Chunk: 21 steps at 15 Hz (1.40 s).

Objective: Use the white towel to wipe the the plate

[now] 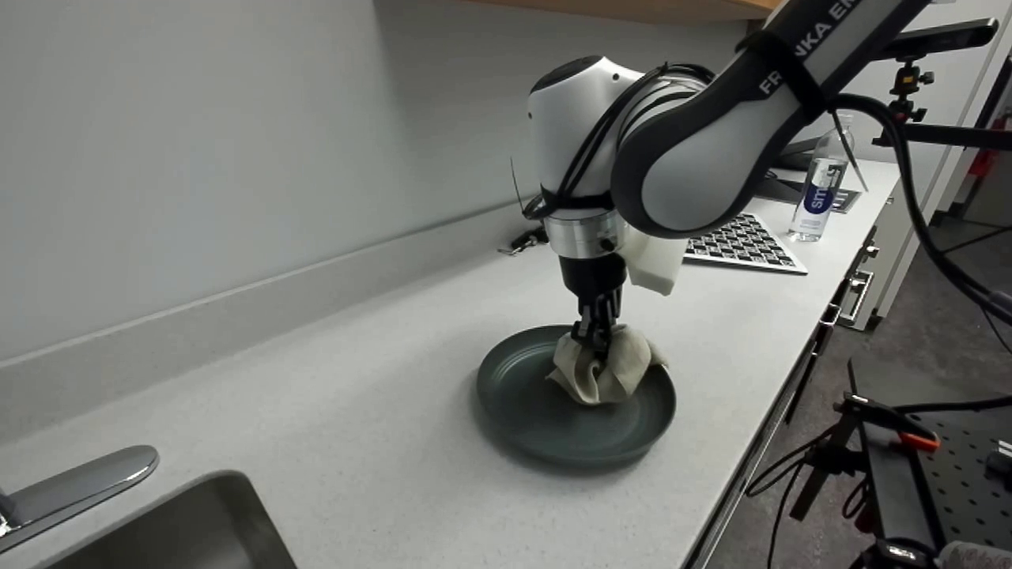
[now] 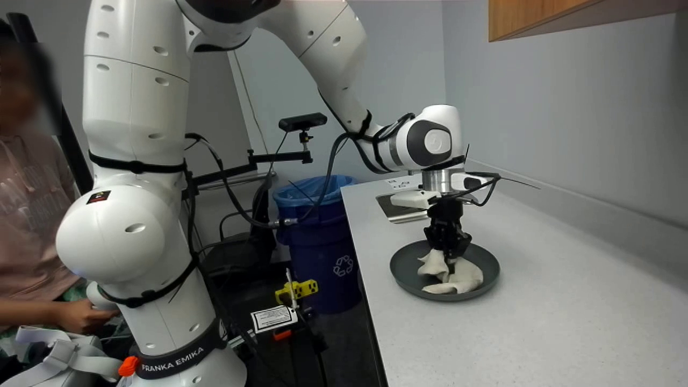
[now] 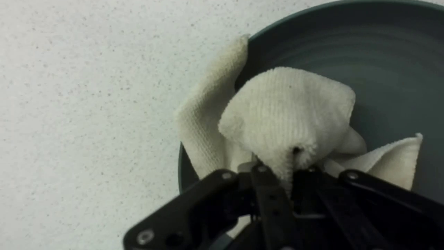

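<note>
Hand [image 1: 598, 346] above counter [image 1: 356, 411] along wall [image 1: 237, 142]

In front of me the robot arm [image 1: 704, 186] is hanging over the pale worktop [image 1: 356, 411], its black pincer [image 1: 593, 346] pointing down and clamping a bunched off-white towel [image 1: 613, 379] that is resting on a dark green plate [image 1: 522, 415]. The plate is sitting between the steel sink [image 1: 186, 528] and a black-and-white checked board [image 1: 743, 239], while farther along a clear water bottle [image 1: 822, 190] is standing upright just beside that board.

Clear bottle [image 1: 821, 186] near a checkered board [image 1: 743, 241], metal sink [image 1: 194, 528] beside a faucet [image 1: 87, 487], blue recycling bin [image 2: 320, 255]
</note>
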Each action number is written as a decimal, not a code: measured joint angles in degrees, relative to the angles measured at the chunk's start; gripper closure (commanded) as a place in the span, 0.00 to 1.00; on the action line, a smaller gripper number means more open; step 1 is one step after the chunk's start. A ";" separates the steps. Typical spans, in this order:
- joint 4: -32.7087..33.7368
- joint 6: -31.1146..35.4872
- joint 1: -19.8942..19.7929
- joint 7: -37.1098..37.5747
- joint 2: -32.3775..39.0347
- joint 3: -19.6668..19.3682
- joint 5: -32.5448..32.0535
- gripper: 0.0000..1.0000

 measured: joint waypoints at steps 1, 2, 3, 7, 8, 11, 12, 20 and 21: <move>0.52 0.00 0.00 0.32 0.26 -0.10 -0.61 0.97; 1.27 0.00 0.02 0.68 0.66 -0.10 -1.07 0.97; 2.15 0.06 0.12 0.96 1.14 -0.05 -1.43 0.97; 6.10 3.11 1.11 1.28 3.28 0.62 -2.19 0.97; 6.94 4.28 1.47 1.28 3.75 0.83 -2.22 0.97; 8.49 6.87 2.17 1.19 4.94 2.19 -1.94 0.97; 8.54 7.24 2.19 1.05 5.12 2.94 -1.55 0.97; 5.17 7.20 2.14 -1.11 4.30 6.40 5.08 0.97; 4.36 7.18 2.08 -1.11 3.88 6.40 5.17 0.97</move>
